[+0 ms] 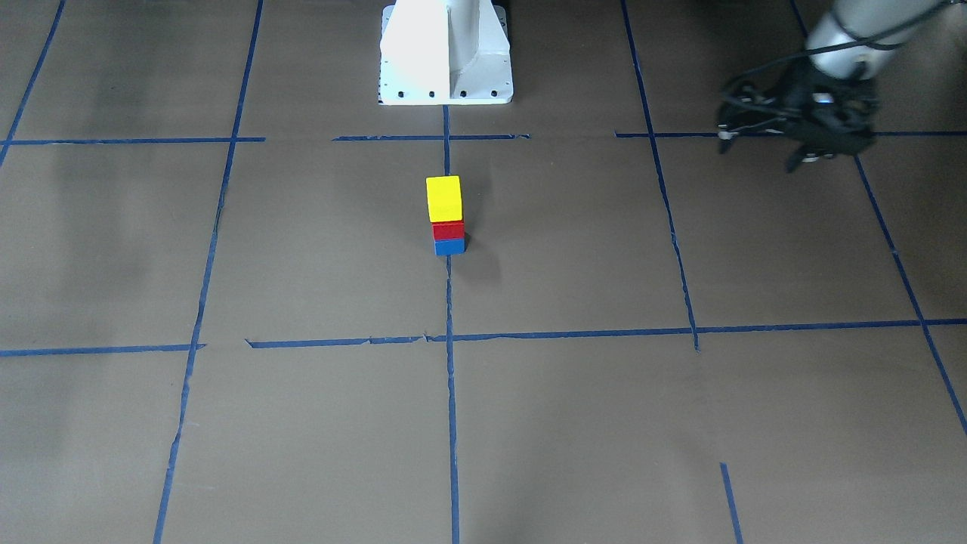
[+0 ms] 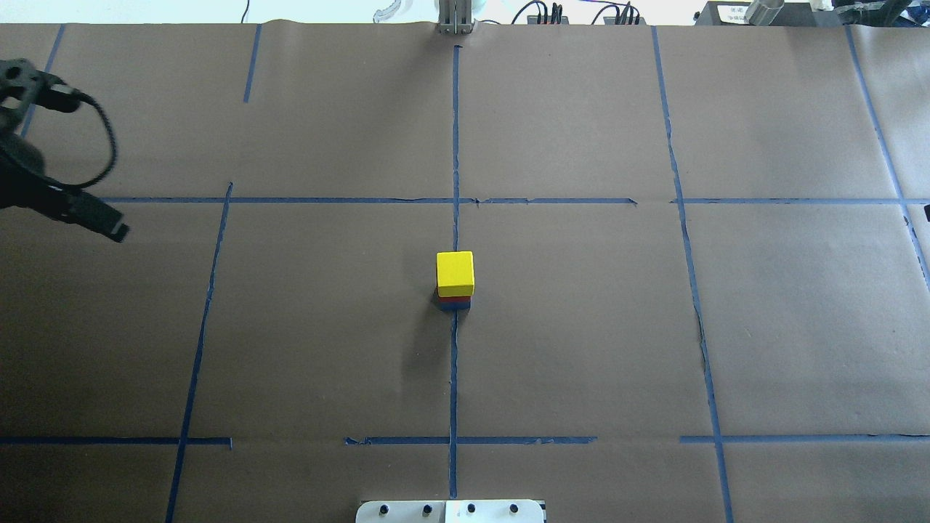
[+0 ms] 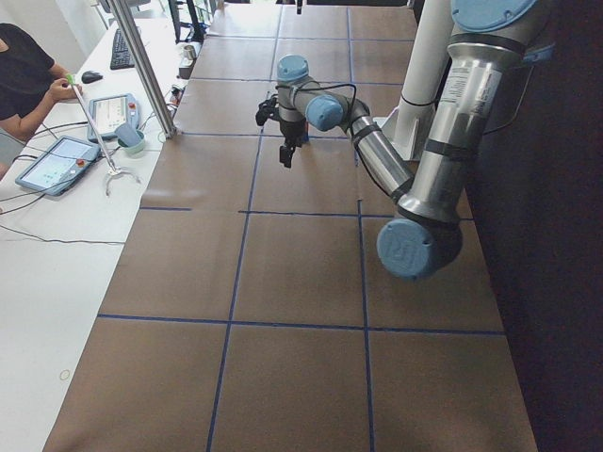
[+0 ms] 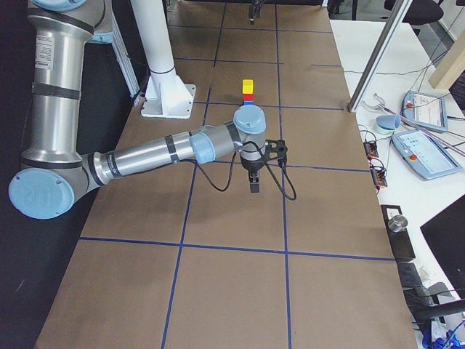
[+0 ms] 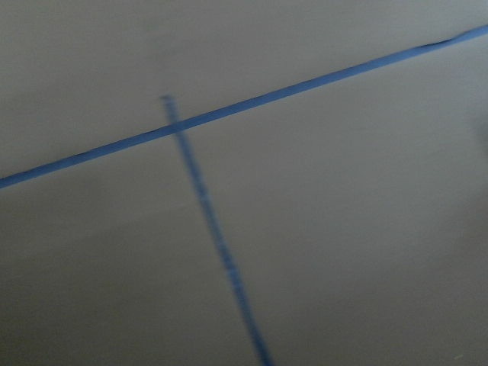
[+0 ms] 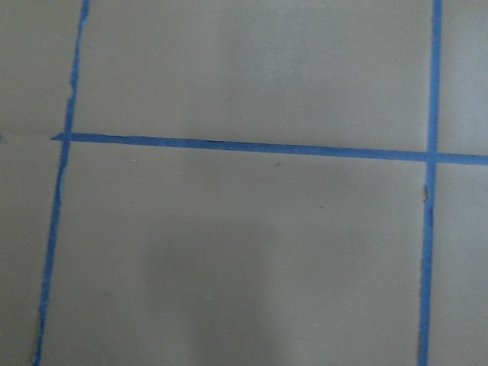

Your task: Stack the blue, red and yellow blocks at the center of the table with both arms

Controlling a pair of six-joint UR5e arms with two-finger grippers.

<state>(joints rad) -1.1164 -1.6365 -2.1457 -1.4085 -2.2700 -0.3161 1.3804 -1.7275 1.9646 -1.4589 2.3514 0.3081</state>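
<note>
Fingers [image 3: 285,156] of left arm [image 3: 377,155] downward, well apart from block stack [image 1: 446,216].

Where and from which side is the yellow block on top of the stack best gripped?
Pinch the yellow block across two opposite side faces, coming straight down. It is a flat-sided cube topmost on the red block, open all round, so a vertical approach likely disturbs nothing beneath.

Saw the near left arm [image 3: 377,155] reaching out over the brown taped table [image 3: 301,273] with the left gripper [image 3: 286,155] pointed down, plus an operator [image 3: 21,66] beside some tablets [image 3: 57,162]
</note>
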